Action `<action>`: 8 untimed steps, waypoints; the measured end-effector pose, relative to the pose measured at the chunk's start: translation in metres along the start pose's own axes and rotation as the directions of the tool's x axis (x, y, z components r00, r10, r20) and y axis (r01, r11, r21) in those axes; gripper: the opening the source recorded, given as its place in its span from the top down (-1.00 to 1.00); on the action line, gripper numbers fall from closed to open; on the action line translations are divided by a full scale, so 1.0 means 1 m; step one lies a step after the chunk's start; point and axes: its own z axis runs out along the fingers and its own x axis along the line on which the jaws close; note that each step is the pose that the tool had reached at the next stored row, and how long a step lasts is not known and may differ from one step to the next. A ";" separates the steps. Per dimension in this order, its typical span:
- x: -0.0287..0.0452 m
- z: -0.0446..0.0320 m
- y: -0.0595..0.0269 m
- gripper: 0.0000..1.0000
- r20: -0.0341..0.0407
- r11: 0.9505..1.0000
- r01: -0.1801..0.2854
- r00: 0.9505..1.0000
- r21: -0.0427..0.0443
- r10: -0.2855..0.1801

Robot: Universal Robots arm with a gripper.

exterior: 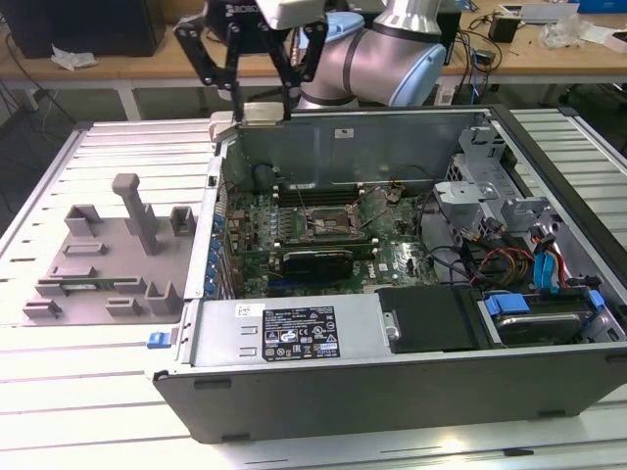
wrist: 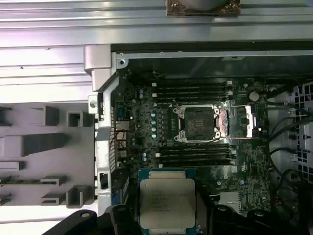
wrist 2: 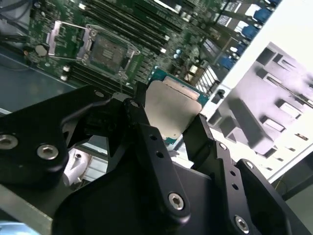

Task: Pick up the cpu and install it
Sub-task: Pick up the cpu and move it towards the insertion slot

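**Item 1.** Your cpu [wrist: 166,203] is a small flat square chip with a shiny silver metal top and a thin green rim. It is off every surface, gripped on two opposite edges. In both wrist views its silver top faces the camera. In the exterior view it hangs at the far corner of the case, on the exterior view's left, level with the top rim there. You cannot tell from that view whether it clears the rim.

**Item 2.** The gripper [exterior: 261,106] is a black two-finger linkage on the silver-grey arm. Its fingers [wrist 2: 142,110] are closed onto the chip, one on each side.

**Item 3.** The black square socket frame with metal bracket [wrist: 198,122] sits on the green motherboard [exterior: 284,235], well apart from the chip and below it. Its bracket plate is swung open to one side.

**Item 4.** The open grey sheet-metal computer case [exterior: 392,392] lies on its side on the pale slatted metal table [exterior: 88,411]. The board is in its floor, and drives and coloured cables are at the exterior view's right.

**Item 5.** The matte grey plastic fixture blocks [exterior: 108,255] stand on the table just beside the case, on the exterior view's left.
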 end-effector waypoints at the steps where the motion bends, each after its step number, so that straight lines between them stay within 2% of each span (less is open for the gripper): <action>1: -0.0031 0.0001 0.0000 -0.09 0.000 1.000 0.000 1.000 0.000 0.000; 2: -0.0092 0.0002 0.0002 -0.09 0.000 1.000 0.000 1.000 0.000 0.000; 5: -0.0102 0.0003 0.0003 -0.09 0.000 1.000 0.000 1.000 0.000 0.000; 8: -0.0152 0.0032 0.0004 -0.09 0.000 1.000 0.000 1.000 0.000 0.000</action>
